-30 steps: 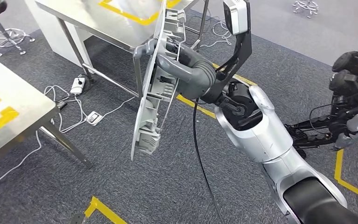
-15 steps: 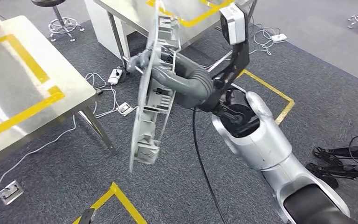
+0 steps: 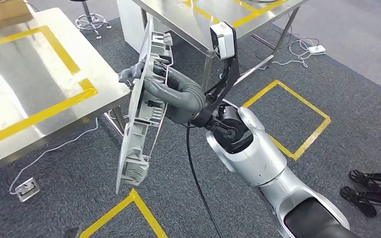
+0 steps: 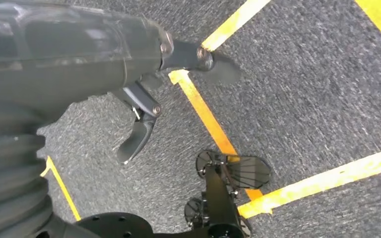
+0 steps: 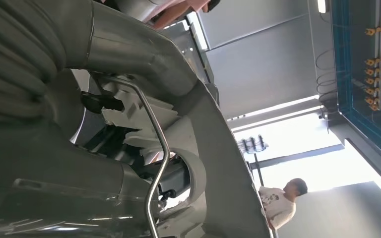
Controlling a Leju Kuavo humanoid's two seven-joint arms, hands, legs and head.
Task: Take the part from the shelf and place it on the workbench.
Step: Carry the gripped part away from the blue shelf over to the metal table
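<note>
- One right hand (image 3: 151, 82) carries everything: fingers wrapped through the ribbed back of the long grey part (image 3: 141, 114), held upright beside the steel workbench (image 3: 39, 84); left hand (image 4: 144, 106) hangs with fingers apart, holding nothing
- Risk: the part's low end could swing or clip the bench edge, twisting it out of the grip
- Compared with a second ago, the view has turned and the bench sits closer

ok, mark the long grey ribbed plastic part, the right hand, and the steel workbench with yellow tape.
long grey ribbed plastic part (image 3: 138, 148), head view, lower half.
right hand (image 3: 166, 89), head view, palm.
steel workbench with yellow tape (image 3: 25, 74), head view, bare top.
</note>
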